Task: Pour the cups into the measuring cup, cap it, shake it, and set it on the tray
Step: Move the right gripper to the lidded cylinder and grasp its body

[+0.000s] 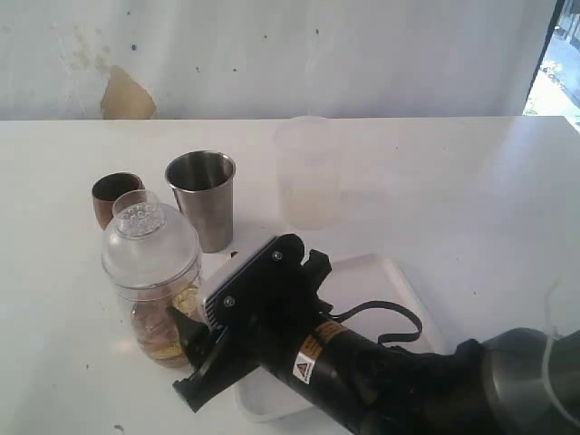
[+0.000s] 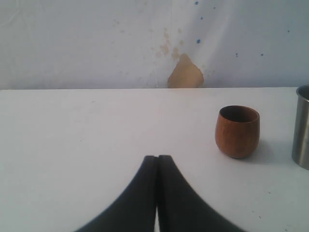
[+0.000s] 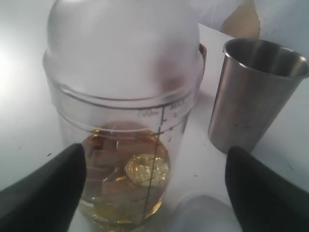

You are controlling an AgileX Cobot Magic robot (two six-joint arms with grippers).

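The clear measuring cup (image 1: 152, 290) stands on the table left of the tray (image 1: 385, 276), with a domed clear cap (image 1: 145, 231) on it and amber liquid and gold bits inside. Behind it stand the brown wooden cup (image 1: 113, 195) and the steel tumbler (image 1: 203, 199). My right gripper (image 1: 186, 367) is open beside the measuring cup (image 3: 125, 96). One finger (image 3: 53, 188) is close against its wall and the other is well apart. My left gripper (image 2: 157, 157) is shut and empty, well above the table, with the wooden cup (image 2: 237, 131) and tumbler (image 2: 301, 125) ahead.
A frosted whitish plastic cup (image 1: 308, 177) stands behind the tray near the middle of the table. My right arm lies across the tray and hides much of it. A stained wall rises at the table's far edge.
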